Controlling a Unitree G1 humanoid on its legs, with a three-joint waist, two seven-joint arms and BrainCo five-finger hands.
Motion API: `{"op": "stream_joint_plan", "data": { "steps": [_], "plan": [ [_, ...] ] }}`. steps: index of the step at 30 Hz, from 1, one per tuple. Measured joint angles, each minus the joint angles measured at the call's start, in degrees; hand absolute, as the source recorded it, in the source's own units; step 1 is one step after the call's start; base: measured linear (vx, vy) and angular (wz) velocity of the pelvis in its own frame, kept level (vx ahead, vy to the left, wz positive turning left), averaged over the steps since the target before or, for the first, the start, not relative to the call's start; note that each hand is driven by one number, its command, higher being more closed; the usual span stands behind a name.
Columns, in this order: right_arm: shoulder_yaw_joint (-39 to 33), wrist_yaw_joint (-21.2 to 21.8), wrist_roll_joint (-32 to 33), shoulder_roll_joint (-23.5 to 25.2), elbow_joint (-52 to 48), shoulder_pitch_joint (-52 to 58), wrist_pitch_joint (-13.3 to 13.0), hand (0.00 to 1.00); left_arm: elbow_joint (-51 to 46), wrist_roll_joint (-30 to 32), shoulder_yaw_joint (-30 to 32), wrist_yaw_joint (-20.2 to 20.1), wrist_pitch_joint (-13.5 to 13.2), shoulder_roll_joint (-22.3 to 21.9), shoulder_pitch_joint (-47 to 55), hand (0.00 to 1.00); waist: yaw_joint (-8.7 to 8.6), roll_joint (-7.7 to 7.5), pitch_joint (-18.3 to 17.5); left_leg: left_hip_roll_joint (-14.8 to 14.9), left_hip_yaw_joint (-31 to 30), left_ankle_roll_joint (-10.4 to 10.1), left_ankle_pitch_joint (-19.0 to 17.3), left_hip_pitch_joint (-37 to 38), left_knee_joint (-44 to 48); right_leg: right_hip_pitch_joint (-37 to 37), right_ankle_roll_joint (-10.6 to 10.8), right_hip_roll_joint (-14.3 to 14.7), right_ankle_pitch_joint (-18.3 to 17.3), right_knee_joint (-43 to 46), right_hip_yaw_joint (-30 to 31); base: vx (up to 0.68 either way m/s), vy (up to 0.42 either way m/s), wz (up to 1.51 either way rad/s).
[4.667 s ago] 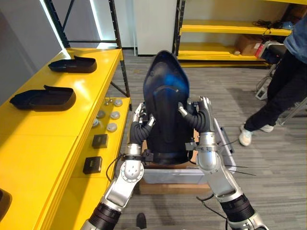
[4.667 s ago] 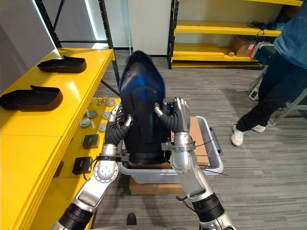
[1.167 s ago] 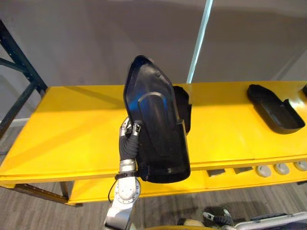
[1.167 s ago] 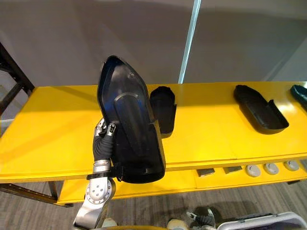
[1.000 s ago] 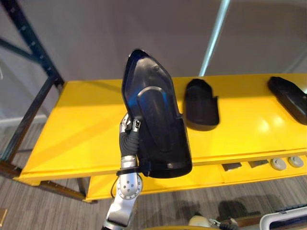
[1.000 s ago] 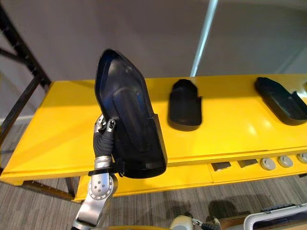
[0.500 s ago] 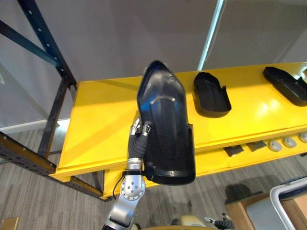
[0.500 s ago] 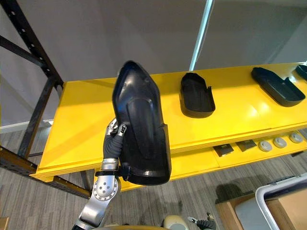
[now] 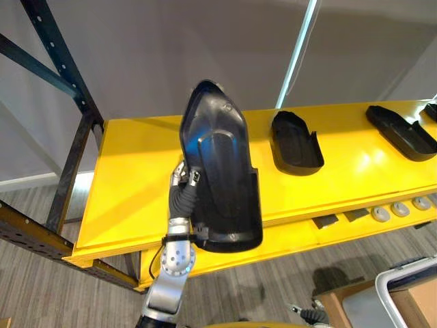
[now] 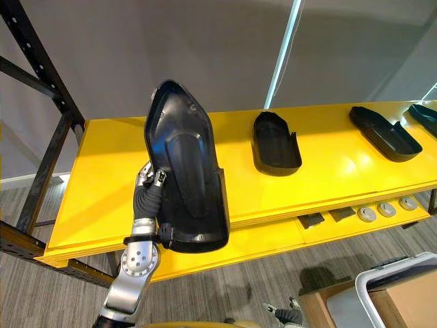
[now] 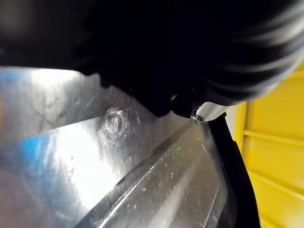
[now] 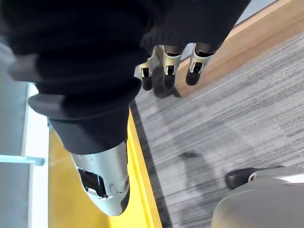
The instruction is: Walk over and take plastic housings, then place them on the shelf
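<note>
While upright in left hand [image 9: 182,184], housing [image 9: 220,171] at shelf [image 9: 130,174]

Grey bin [image 10: 396,266] with cardboard box [image 10: 410,298] at lower right; round silver discs [image 10: 386,208] beside small dark blocks [image 10: 311,220].

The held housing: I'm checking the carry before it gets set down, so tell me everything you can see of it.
The black plastic housing is a long glossy shell, pointed at the top and squared at the bottom, with a raised rib down its middle and bluish glare. It is held upright in front of the yellow shelf, not resting on it. The left hand grips its left edge; no other contact is visible.
</note>
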Motion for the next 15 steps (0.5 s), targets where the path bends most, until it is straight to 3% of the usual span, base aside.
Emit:
{"op": "stream_joint_plan", "data": {
  "steps": [5, 10, 15],
  "plan": [
    [0.02, 1.28, -0.66, -1.21, 1.29, -0.2, 0.44, 0.0, 13.27, 0.1, 5.04, 0.85, 3.99, 3.88, -8.39, 1.0, -1.04, 1.01, -0.46, -0.93, 0.0, -0.02, 5.18, 0.46, -7.22, -2.19, -0.6, 0.63, 2.03, -1.33, -0.08, -0.12, -0.016, -0.01],
    [0.06, 1.82, -0.85, -1.86, 1.54, -0.03, 0.97, 0.0, 23.48, -0.44, 6.5, 0.68, 6.81, 7.91, -15.7, 1.0, -1.54, 1.58, -0.14, -0.81, -0.32, -0.51, 5.66, -0.94, -7.57, -3.63, -0.89, 0.83, 3.02, -2.2, -0.37, -0.12, -0.017, 0.0],
    [0.1, 2.43, -1.95, -1.73, 1.55, -0.44, 1.05, 0.0, 30.64, -0.46, 8.51, 0.91, 8.08, 11.17, -23.65, 1.0, -1.65, 1.03, 0.7, -0.91, 0.07, -0.16, 6.27, -3.39, -7.24, -5.57, -0.76, 0.82, 4.85, -3.6, 0.24, -0.05, -0.008, -0.05]
  ]
}}
